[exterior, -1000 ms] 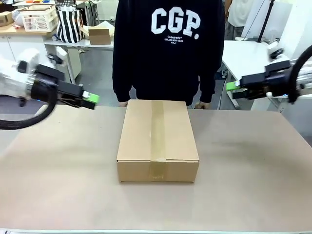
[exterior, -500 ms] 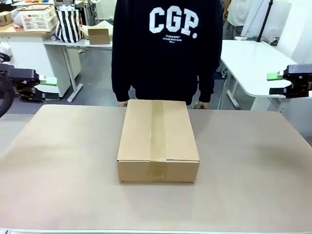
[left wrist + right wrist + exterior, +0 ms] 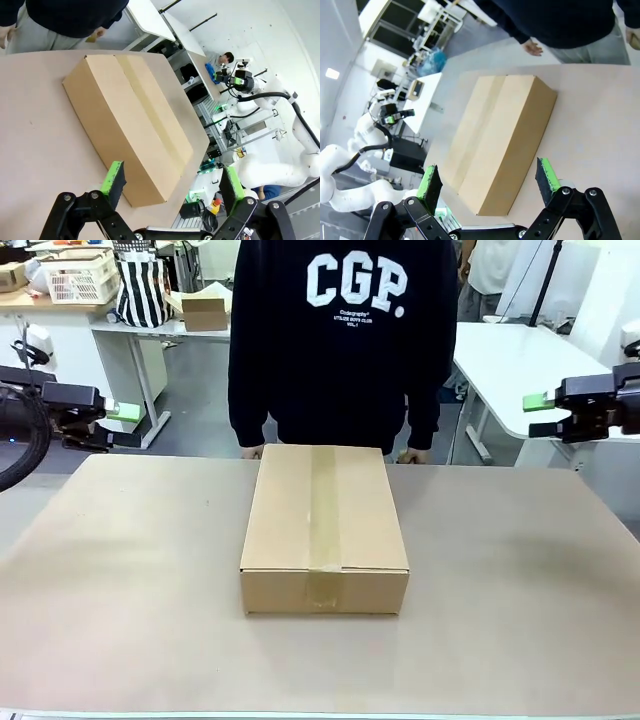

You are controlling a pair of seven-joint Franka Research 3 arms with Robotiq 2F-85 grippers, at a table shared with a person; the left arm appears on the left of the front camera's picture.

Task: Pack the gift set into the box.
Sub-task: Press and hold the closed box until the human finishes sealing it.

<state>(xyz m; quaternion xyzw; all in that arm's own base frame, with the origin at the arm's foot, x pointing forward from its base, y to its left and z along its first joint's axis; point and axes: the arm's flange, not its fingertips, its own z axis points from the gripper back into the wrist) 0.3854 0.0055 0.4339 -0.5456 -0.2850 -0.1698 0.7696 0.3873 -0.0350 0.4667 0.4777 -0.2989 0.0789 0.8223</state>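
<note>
A: Starting at the left, where is the left gripper (image 3: 118, 412)?

B: Over the desk's (image 3: 120, 580) left side, fingers spread wide, nothing between them.

A: And the box (image 3: 323, 525)?

B: Mid-desk, flaps taped closed, long axis running from the robot toward the person (image 3: 340, 340). It lies inward of both arms, about equally far from each. No gift set shows, so I'd judge it already inside or not brought out.

A: The right gripper (image 3: 540, 415)?

B: Over the right side, fingers likewise parted and empty.
</note>
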